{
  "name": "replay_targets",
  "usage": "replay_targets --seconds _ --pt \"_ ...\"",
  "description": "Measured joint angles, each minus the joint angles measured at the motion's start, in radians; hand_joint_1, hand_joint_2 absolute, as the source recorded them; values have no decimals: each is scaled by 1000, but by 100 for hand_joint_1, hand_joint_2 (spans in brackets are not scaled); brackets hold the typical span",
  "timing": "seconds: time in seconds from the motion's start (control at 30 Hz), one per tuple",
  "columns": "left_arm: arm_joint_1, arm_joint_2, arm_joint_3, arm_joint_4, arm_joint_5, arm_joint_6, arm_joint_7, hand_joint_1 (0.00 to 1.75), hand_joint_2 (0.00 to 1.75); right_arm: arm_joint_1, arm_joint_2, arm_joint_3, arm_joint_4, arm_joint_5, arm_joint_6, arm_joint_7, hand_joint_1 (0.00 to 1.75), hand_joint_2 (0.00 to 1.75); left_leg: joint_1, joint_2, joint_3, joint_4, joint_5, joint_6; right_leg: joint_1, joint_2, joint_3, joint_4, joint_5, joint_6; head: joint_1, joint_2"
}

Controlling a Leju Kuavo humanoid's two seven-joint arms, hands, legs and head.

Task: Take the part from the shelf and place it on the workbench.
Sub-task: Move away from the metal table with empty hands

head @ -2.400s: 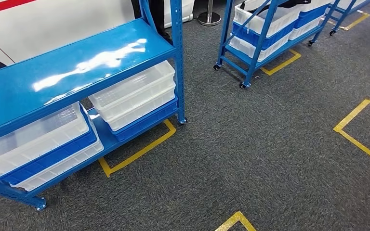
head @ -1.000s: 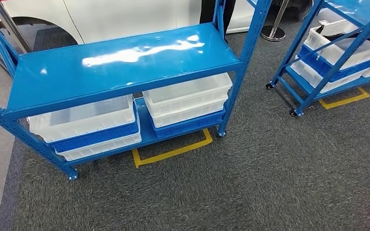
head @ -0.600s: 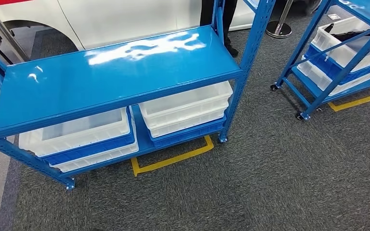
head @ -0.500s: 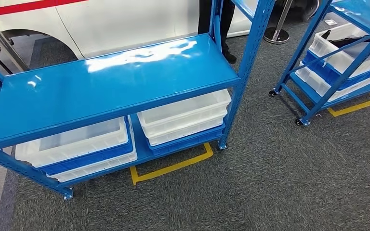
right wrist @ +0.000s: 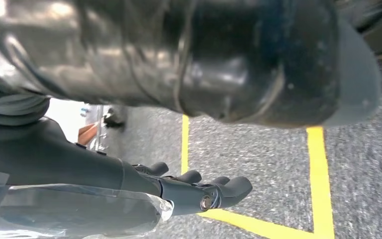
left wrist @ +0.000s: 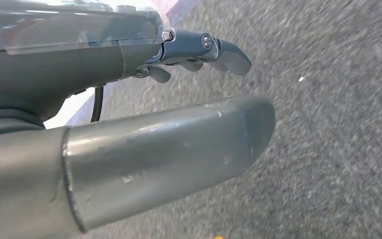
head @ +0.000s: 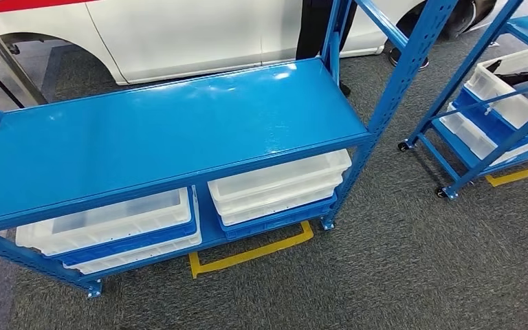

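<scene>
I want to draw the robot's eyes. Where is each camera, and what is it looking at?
Head view: sits high on the robot, looking forward and down at the blue shelf, the stacked bins under it and the grey carpet.
Left wrist view: sits behind the left hand, looking past its thumb and fingers at blurred carpet.
Right wrist view: sits behind the right hand, looking at carpet with yellow tape; a dark part of the robot's body hangs across it.
Shared: all three show the grey carpet; head and right wrist views both show yellow tape.
</scene>
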Motion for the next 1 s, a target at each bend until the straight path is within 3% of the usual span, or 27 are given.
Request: replay_targets --seconds 0.03,0.1,0.13,0.17,0.2,0.27,0.33,0.4,0.47,0.5,0.53,0.63,0.7,0.77,0.83,0.87,0.93,0.97,1.0 --pt "2 0 0 0 0 0 1 0 0 3 0 0 0 0 0 0 0 0 0 -12 9 0 -6 -1 0 2 -13 -19 42 -2 0 0" --pt "4 -1 0 0 0 0 2 0 0 12 -3 0 0 1 1 1 0 0 0 -35 24 0 -15 -4 1 32 -6 -126 150 -11 0 0" --pt "4 -2 0 0 0 0 2 0 0 16 -5 0 1 1 1 1 0 0 0 -46 27 0 -18 -7 2 54 3 -178 185 -16 0 0" --pt "3 -3 0 0 0 0 2 0 0 17 -7 0 1 1 1 1 0 0 2 -55 26 0 -19 -12 3 71 8 -211 201 -20 0 0" --pt "3 -4 0 0 0 0 2 0 0 17 -9 0 2 1 1 1 0 0 4 -64 24 -2 -19 -18 5 80 12 -224 200 -23 0 0" --pt "4 -3 0 0 0 0 2 0 0 11 -9 0 2 2 2 0 0 0 7 -77 22 -8 -16 -32 4 66 20 -242 200 -30 1 0" --pt "5 -1 0 0 -1 1 2 0 0 11 -10 0 2 2 2 1 0 0 2 -43 13 12 -32 -42 -2 41 34 -263 207 -42 -1 0" --pt "1 0 0 0 -1 1 3 0 0 13 -10 0 2 2 3 2 0 0 0 13 -30 104 -82 -48 -4 11 45 -275 208 -51 -4 0" --pt "-1 0 0 0 -1 1 3 0 0 14 -10 0 3 3 3 2 0 0 5 35 -86 216 -125 -56 -2 -19 50 -274 203 -54 -4 0" --pt "0 0 0 0 -1 1 4 0 0 13 -10 0 3 4 3 2 0 0 8 39 -96 237 -123 -59 -3 -33 52 -273 199 -53 -5 0" --pt "2 1 0 0 -1 2 5 0 0 13 -10 0 3 5 3 2 0 0 10 44 -88 222 -104 -62 -3 -45 55 -272 195 -51 -5 0" --pt "2 2 0 0 -3 3 6 0 0 12 -9 0 3 7 4 2 0 0 8 90 8 45 -24 -59 -2 -80 70 -267 178 -37 -5 0" --pt "0 2 0 0 -3 4 6 0 0 10 -10 0 4 8 2 2 0 0 1 110 39 -12 -17 -47 4 -96 78 -267 171 -26 -3 0" --pt "3 1 0 0 0 6 7 0 0 4 -10 0 4 5 -6 1 0 0 0 97 41 -16 -19 -33 6 -106 85 -271 168 -15 -2 0" --pt "5 1 0 0 1 10 9 0 0 -1 -10 0 4 2 -17 0 0 0 3 86 44 -23 -17 -19 2 -76 82 -251 148 -5 -2 0" --pt "3 1 0 0 2 12 10 0 0 -1 -10 0 4 2 -21 -1 0 0 6 81 45 -26 -15 -13 0 -51 65 -214 124 -2 -2 0" --pt "0 0 0 0 2 14 10 0 0 2 -10 0 4 2 -23 -2 0 0 5 72 45 -27 -16 -5 -2 -14 -2 -87 63 0 -1 0" --pt "-1 0 0 0 2 14 10 0 0 4 -10 0 4 2 -23 -2 0 0 4 66 45 -27 -17 -3 -2 -8 -38 -24 43 1 -1 0" --pt "-1 0 0 0 3 14 10 0 0 5 -10 0 4 2 -23 -2 0 0 2 61 47 -27 -18 -2 -1 -6 -62 11 42 0 -1 0"
